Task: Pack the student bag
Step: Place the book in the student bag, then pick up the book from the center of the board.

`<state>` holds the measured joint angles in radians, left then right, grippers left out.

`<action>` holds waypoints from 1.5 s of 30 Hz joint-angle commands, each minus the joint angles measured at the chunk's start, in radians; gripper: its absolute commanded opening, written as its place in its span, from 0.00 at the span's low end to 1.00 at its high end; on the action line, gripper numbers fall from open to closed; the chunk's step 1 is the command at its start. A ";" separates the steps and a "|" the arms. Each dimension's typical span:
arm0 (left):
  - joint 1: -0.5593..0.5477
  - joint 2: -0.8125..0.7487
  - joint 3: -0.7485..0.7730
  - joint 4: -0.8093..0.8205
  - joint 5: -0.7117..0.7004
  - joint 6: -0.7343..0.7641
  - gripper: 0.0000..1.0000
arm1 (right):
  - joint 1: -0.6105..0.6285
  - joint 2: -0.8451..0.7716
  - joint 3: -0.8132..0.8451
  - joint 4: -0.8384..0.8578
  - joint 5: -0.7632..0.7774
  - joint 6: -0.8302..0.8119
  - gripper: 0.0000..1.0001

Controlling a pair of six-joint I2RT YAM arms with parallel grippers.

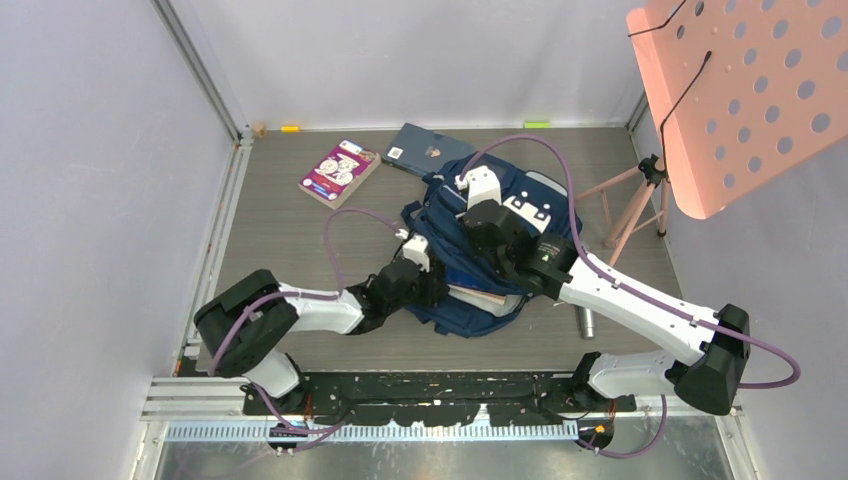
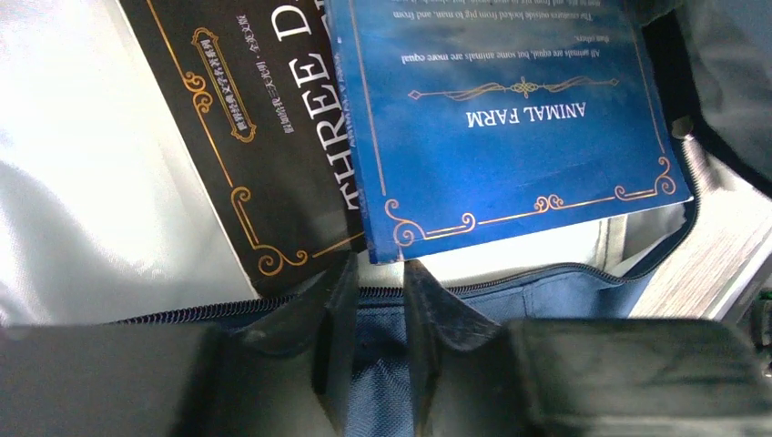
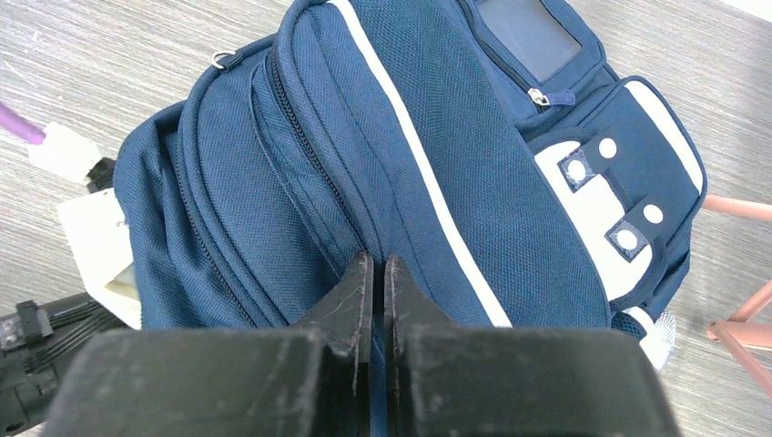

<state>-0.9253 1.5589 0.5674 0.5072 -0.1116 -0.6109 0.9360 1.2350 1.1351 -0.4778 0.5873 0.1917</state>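
The student bag (image 1: 440, 200), navy with white stripes and patches, lies in the middle of the table with its mouth toward the arms. My left gripper (image 1: 428, 262) is at that mouth. Its fingers stand a little apart over the zipper rim (image 2: 564, 291), and the left gripper (image 2: 380, 266) is empty. Inside lie a black book (image 2: 255, 137) and a blue Animal Farm book (image 2: 510, 118). My right gripper (image 1: 478, 232) rests on top of the bag (image 3: 410, 137). The right gripper (image 3: 378, 259) is shut on a thin pinch of its fabric.
A pink-and-purple book (image 1: 340, 172) and a dark blue book (image 1: 428, 150) lie on the table behind the bag. A metal cylinder (image 1: 587, 322) lies at the right front. A pink perforated board (image 1: 750, 90) on a wooden tripod (image 1: 630, 205) stands at the right.
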 commanded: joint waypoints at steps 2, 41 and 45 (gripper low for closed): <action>0.003 -0.148 -0.046 0.108 -0.097 0.020 0.47 | 0.006 -0.038 0.016 0.108 0.035 0.044 0.01; 0.678 0.414 1.031 -0.996 -0.106 0.944 0.95 | 0.165 -0.202 -0.336 0.190 -0.066 0.238 0.01; 0.684 0.543 1.113 -1.002 -0.142 1.014 0.96 | 0.170 -0.222 -0.345 0.187 -0.053 0.255 0.01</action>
<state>-0.2474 2.0186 1.5856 -0.5220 -0.1940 0.2958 1.0885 1.0695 0.7868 -0.3542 0.5198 0.3740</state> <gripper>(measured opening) 0.953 0.058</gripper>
